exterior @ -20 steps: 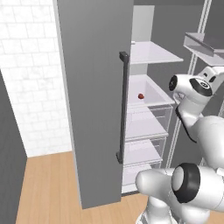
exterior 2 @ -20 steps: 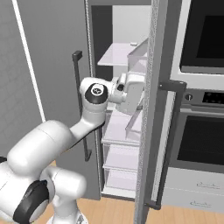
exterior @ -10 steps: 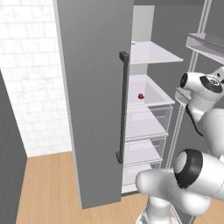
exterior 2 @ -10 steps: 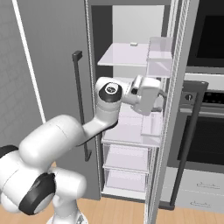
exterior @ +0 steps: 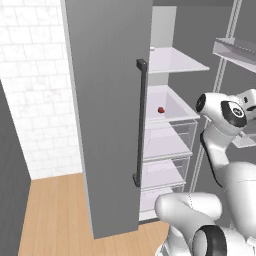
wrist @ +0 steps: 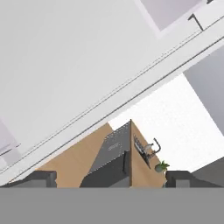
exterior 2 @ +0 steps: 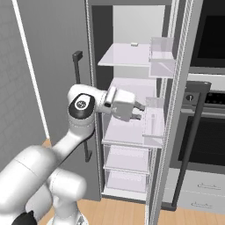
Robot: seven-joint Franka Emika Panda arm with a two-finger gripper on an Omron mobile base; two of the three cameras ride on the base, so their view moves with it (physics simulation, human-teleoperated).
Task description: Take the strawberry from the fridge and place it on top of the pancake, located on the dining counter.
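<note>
The fridge (exterior: 105, 100) stands with only its right door open, its white shelves showing. On the middle shelf, towards the back, lies the tiny dark red strawberry (exterior: 161, 109). In the right base view my gripper (exterior 2: 141, 111) hangs open and empty in front of that shelf, pointing right at the small shelves of the fridge's right door (exterior 2: 176, 110). In the hand view its two tips stand wide apart at the bottom, gripper (wrist: 112, 178), facing a white door surface. The pancake is out of view. Far off stands a counter with a grey side and light wooden top, probably the dining counter (wrist: 114, 151).
A built-in black oven (exterior 2: 208, 132) stands right of the fridge. The left fridge door with its dark bar handle (exterior: 140, 122) is shut. White brick wall (exterior: 35, 85) and wooden floor (exterior: 55, 210) lie to the left. A tap and a small plant (wrist: 161, 166) sit on the far counter.
The fridge's right door has swung wider to the right. My hand has moved left and a little lower in front of the shelves, jaws still wide open. The strawberry has not moved.
</note>
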